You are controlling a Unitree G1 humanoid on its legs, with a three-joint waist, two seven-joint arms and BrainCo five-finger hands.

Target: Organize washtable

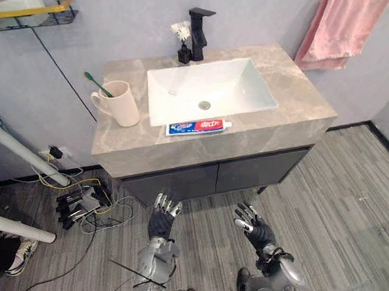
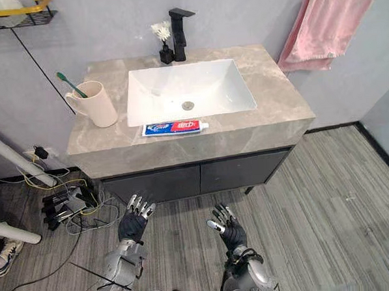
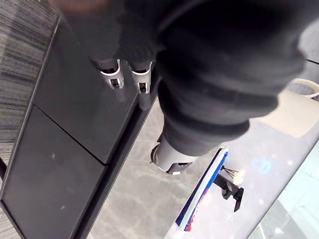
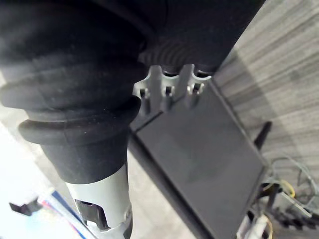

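Pink towel (image 1: 344, 20); wire shelf (image 1: 57, 21)

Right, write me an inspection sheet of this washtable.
Surface: grey counter, white sink, basin empty.
Job's things: toothpaste lies flat in front of the sink; toothbrush stands in the mug, left of the sink.
Clutter: flower vase beside the faucet, behind the sink.
Hands: left hand and right hand open, empty, low before the cabinet.
Cables: tangle on the floor left of the cabinet.
Surroundings: pink towel on the right wall; wire shelf upper left.

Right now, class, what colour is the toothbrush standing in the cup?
Green. The toothbrush shows best in the left eye view, leaning in the cream cup.
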